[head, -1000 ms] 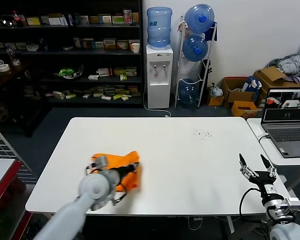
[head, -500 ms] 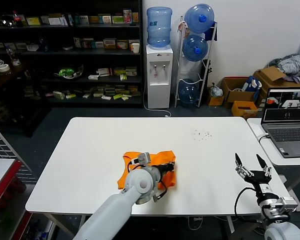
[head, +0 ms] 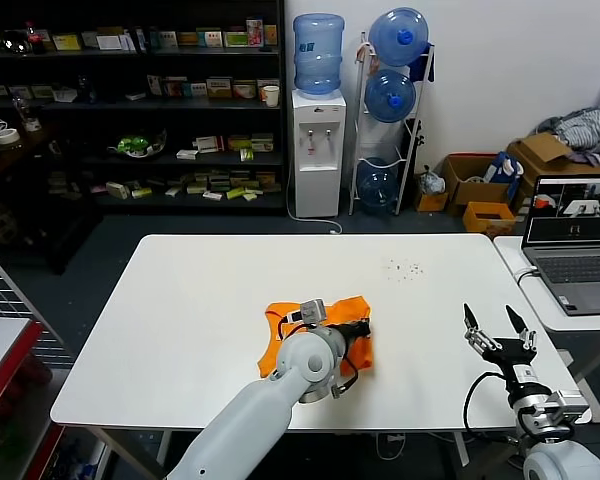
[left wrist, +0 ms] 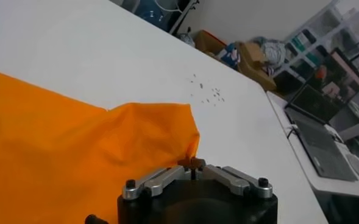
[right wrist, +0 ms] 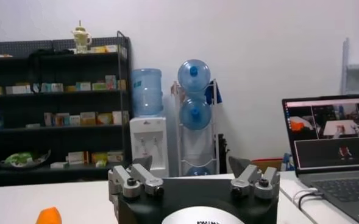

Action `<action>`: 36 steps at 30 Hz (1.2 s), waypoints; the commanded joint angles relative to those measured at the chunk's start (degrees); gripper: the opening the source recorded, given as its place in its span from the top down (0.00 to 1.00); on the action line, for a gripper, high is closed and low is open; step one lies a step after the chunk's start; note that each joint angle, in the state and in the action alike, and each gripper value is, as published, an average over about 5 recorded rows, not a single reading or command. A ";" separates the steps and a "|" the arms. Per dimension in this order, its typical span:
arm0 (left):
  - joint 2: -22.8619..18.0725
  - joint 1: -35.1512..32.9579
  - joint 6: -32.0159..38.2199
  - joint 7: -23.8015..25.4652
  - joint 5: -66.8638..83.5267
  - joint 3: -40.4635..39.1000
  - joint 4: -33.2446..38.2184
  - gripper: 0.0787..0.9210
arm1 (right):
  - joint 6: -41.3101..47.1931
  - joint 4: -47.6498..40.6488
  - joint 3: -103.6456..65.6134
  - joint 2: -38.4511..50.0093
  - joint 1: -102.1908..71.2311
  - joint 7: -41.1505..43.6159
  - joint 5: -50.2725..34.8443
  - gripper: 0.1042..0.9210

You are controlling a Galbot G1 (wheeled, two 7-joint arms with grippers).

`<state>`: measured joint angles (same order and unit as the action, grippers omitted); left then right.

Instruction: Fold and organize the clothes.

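Note:
The bright orange T-shirt (head: 318, 310) lies bunched on the white table (head: 200, 290), a little front of centre. My left gripper (head: 362, 327) is shut on the shirt's right edge; in the left wrist view the pinched orange cloth (left wrist: 75, 152) meets the closed fingertips of that gripper (left wrist: 191, 163). My right gripper (head: 498, 325) is open and empty above the table's front right corner, well apart from the shirt. In the right wrist view the right gripper (right wrist: 191, 164) has spread fingers, and a bit of the orange shirt (right wrist: 48, 215) shows.
A laptop (head: 580, 240) stands on a side table at the right. Beyond the table are a water dispenser (head: 317, 140), a rack of water bottles (head: 392, 100), dark shelves (head: 130, 110) and cardboard boxes (head: 485, 185) with a grey cloth heap (head: 583, 128).
My left gripper has dragged the orange shirt from the front left of the table rightward to near the centre. My right gripper has edged slightly left and forward.

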<state>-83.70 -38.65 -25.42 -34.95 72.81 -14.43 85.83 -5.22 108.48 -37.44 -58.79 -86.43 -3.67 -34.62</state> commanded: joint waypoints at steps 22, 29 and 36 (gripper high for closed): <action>23.65 -53.75 36.21 43.20 -44.00 45.82 25.71 0.36 | 1.25 -1.24 -1.54 -1.32 -1.02 7.40 0.16 0.12; 13.83 -59.33 42.91 46.61 -47.73 51.57 24.97 0.14 | -2.50 -4.28 -3.77 -2.94 -1.38 9.01 3.50 0.12; 7.89 -56.13 43.02 49.72 -48.10 53.80 24.27 0.12 | -7.73 -4.43 -6.20 -6.30 -3.75 11.98 8.05 0.12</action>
<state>-70.13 -84.88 8.22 5.81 32.10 28.11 108.09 -7.11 105.56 -40.79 -61.84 -88.01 4.61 -31.84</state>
